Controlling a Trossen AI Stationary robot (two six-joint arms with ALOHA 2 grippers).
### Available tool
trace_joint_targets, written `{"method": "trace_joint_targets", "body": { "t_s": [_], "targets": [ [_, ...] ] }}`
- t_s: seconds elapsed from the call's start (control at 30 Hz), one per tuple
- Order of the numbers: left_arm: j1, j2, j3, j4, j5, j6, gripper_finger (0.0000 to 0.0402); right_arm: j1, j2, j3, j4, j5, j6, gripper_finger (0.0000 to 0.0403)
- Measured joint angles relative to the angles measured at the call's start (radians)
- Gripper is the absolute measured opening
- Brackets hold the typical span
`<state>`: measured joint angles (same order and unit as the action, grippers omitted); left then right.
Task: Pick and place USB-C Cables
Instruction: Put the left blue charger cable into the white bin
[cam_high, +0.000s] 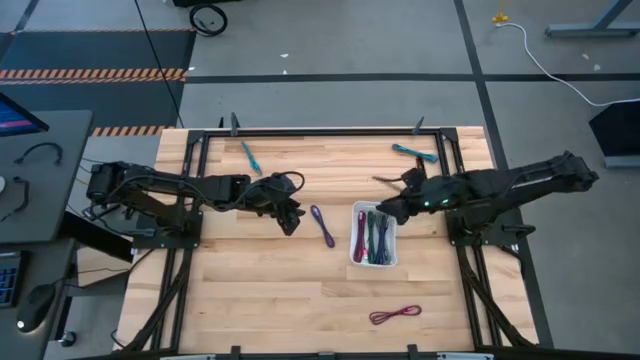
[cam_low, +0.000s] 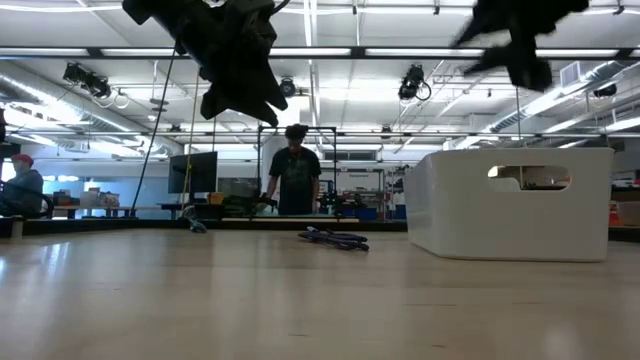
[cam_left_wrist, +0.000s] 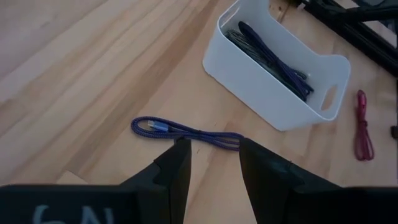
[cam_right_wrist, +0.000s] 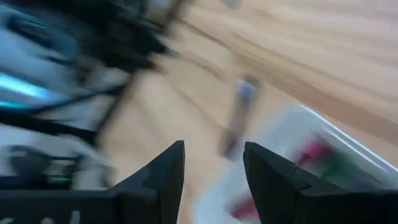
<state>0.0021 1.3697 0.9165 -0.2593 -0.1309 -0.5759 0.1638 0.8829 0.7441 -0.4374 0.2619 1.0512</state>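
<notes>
Hovering Over the Purple Cable: Where the Pick Could Slip

Looking down from the high view, the left gripper (cam_high: 290, 217) is hanging just beside the purple cable (cam_high: 322, 225), which is lying on the wooden table (cam_high: 260, 290) between that gripper and the white tray (cam_high: 357, 258). The right gripper (cam_high: 383, 213) is sitting at the tray's upper edge, over cables already lying inside. Two teal cables (cam_high: 250, 157) are waiting near the far edge, and a maroon cable (cam_high: 395, 315) is lying well apart at the near side. With both arms so near the tray, I judge that they risk crowding each other if the left arm carries its load across.

From the low view, both grippers are hanging above the table; the purple cable (cam_low: 335, 238) is lying flat left of the tray (cam_low: 510, 205), and a person (cam_low: 295, 170) is standing behind.

In the left wrist view, the jaws are spread, framing the purple cable (cam_left_wrist: 186, 132). The strand is thin and flat, so a shallow descent could be closing on air, or pinching one loop and letting the rest drag.

In the right wrist view, the jaws are spread and empty; the blur suggests fast motion, which could be clipping the tray wall.
</notes>
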Motion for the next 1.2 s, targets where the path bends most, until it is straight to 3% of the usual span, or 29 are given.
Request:
{"method": "trace_joint_targets", "body": {
  "t_s": [0.17,0.23,0.37,0.5,0.7,0.87,1.0,1.2],
  "targets": [
    [0.015,0.000,0.002,-0.022,0.008,-0.158,0.0140,0.039,-0.031,0.000,0.203,0.087,-0.098,0.0167],
    [0.047,-0.011,0.002,-0.121,0.012,-0.235,0.0136,0.048,-0.033,0.000,0.226,0.134,-0.115,0.0164],
    [0.172,-0.024,0.001,-0.405,0.009,-0.377,0.0125,0.051,-0.032,0.000,0.212,0.159,-0.114,0.0159],
    [0.351,-0.030,-0.003,-0.555,-0.016,-0.361,0.0126,0.051,-0.032,0.000,0.183,0.154,-0.115,0.0157],
    [0.623,-0.030,-0.046,-0.413,-0.086,-0.195,0.0174,0.051,-0.032,0.000,0.175,0.154,-0.131,0.0157],
    [0.784,-0.029,-0.084,-0.240,-0.086,-0.187,0.0235,0.051,-0.032,0.000,0.165,0.156,-0.131,0.0157],
    [0.835,-0.004,-0.093,-0.212,-0.126,-0.272,0.0260,0.051,-0.032,0.000,0.164,0.164,-0.134,0.0157],
    [0.835,0.121,-0.093,-0.173,-0.158,-0.319,0.0244,0.051,-0.025,0.000,0.165,0.191,-0.133,0.0157]
  ]
}}
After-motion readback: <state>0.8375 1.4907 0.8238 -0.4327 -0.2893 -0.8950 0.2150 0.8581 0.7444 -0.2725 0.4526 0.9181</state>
